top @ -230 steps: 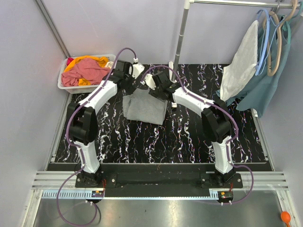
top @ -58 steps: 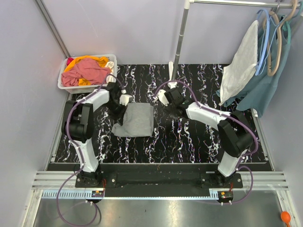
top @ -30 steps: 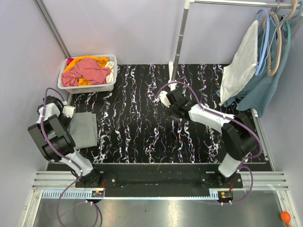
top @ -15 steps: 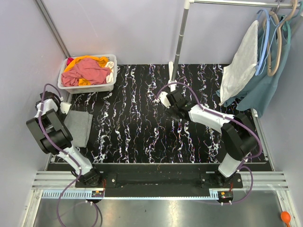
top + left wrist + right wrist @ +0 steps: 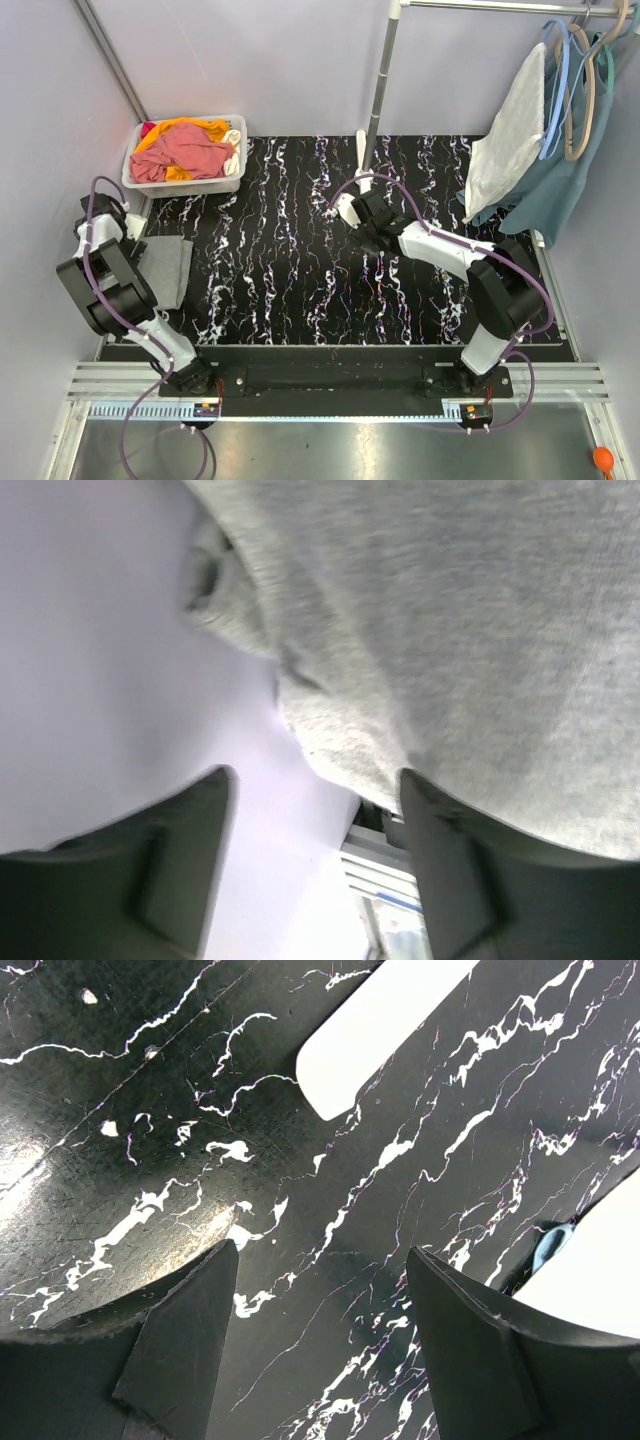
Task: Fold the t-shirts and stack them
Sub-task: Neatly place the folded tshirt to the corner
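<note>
Black marbled table [image 5: 320,300], lilac walls [image 5: 300,60]; grey t-shirt [image 5: 170,270] left edge.

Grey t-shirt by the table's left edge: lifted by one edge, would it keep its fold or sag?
Probably sags: the grey t-shirt is soft knit, its edge curling in the left wrist view. Likely light, being thin flat layers. Pushed, those loose layers would probably bunch.

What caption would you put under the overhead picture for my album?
Folded grey t-shirt lies at the table's left edge beside the left arm; more clothes wait in a basket.
</note>
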Robot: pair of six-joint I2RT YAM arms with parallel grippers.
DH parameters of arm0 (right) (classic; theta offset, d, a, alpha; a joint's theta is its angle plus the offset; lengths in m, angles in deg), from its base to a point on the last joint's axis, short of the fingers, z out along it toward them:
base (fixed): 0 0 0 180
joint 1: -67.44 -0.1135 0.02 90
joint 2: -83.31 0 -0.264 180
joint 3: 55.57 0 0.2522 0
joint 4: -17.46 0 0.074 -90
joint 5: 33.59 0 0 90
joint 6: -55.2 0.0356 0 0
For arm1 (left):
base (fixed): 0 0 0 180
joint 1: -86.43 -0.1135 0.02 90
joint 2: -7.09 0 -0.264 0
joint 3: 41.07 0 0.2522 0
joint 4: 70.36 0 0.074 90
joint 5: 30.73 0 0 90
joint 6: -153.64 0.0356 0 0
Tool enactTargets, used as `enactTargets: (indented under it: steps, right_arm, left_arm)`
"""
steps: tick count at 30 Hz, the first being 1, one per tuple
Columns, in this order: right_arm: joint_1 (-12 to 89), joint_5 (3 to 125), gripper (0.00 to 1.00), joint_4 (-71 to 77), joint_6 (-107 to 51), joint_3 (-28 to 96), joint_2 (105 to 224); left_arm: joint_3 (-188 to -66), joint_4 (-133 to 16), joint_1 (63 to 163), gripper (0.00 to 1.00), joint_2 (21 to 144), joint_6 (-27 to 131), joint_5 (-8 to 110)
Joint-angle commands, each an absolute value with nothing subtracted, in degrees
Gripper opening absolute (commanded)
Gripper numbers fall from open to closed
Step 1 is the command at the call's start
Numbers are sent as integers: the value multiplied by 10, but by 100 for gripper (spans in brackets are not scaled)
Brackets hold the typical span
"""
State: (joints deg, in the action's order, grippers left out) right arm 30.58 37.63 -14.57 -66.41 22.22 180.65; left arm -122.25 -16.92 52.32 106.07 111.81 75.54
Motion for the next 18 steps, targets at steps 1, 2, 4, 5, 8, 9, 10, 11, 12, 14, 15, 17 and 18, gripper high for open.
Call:
enactTargets:
  steps: [1,2,4,5,8,9,10,11,12,14,15,17,18]
  right_arm:
    - [301,385,76,-129,-655,221,1801]
    - [301,384,76,-128,-655,221,1801]
    - [301,383,76,-129,-655,221,1801]
    - [302,382,76,-129,-655,221,1801]
    - [301,376,76,-127,-653,222,1801]
    - [302,373,76,-125,-651,225,1802]
    - [301,363,76,-126,-647,226,1802]
    - [302,357,76,-123,-645,227,1801]
    - [303,351,77,-115,-642,229,1800]
    - [304,318,77,-99,-632,230,1798]
    - [305,306,79,-81,-627,231,1796]
    - [316,266,86,-61,-613,233,1794]
    - [320,256,93,-41,-611,237,1789]
  left_arm:
    - [-1212,-201,521,78,985,1116,741]
    - [-1208,-200,521,79,975,1115,734]
    - [-1204,-200,521,79,945,1112,712]
    - [-1199,-199,521,80,934,1111,704]
    - [-1188,-192,529,84,892,1105,661]
    - [-1186,-186,536,86,881,1103,633]
    - [-1181,-178,542,88,862,1100,618]
    - [-1170,-176,550,92,851,1088,608]
    - [-1163,-175,568,94,843,1082,586]
    - [-1140,-177,592,99,812,1052,558]
    - [-1133,-179,617,99,802,1037,529]
    - [-1120,-197,644,99,778,982,499]
    - [-1115,-209,670,99,771,961,479]
